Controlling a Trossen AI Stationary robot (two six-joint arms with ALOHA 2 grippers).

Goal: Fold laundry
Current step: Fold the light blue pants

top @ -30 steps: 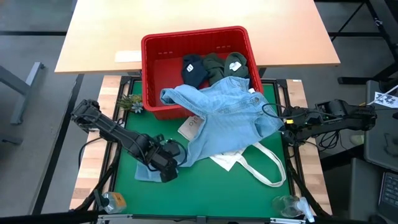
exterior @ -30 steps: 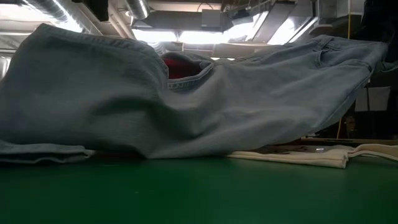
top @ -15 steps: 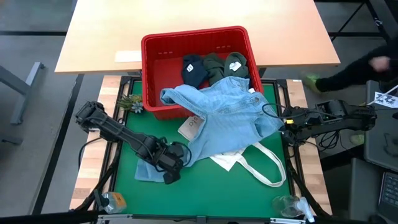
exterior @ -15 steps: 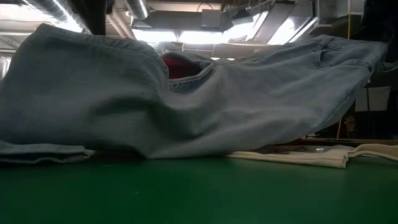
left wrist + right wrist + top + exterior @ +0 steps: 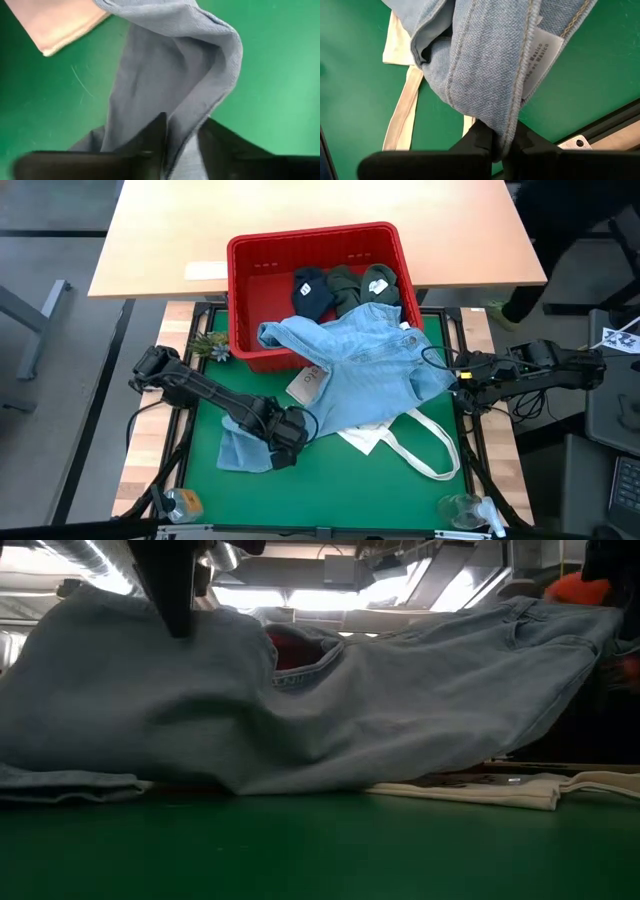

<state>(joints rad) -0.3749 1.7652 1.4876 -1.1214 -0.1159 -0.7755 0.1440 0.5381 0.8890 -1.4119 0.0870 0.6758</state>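
High view, looking straight down: a pair of light blue denim jeans [image 5: 355,370] drapes from a red basket [image 5: 250,290] at twelve o'clock onto the green bench [image 5: 350,490]. Navy and olive garments [image 5: 340,288] sit inside the basket. A white tote bag [image 5: 415,442] lies partly under the denim, toward five o'clock.

At seven o'clock, the left pincer [image 5: 287,442] has its fingers narrowed on a fold of the denim leg. At three o'clock, the right pincer [image 5: 458,377] is clamped tight on the denim's edge beside a sewn label [image 5: 540,60].

Risks, as a judgement: the jeans still hang over the basket rim, so pulling could drag or tip the basket. The left pincer grips only a thin fold, which could slip free. The tote handles lying under the cloth could be dragged along.
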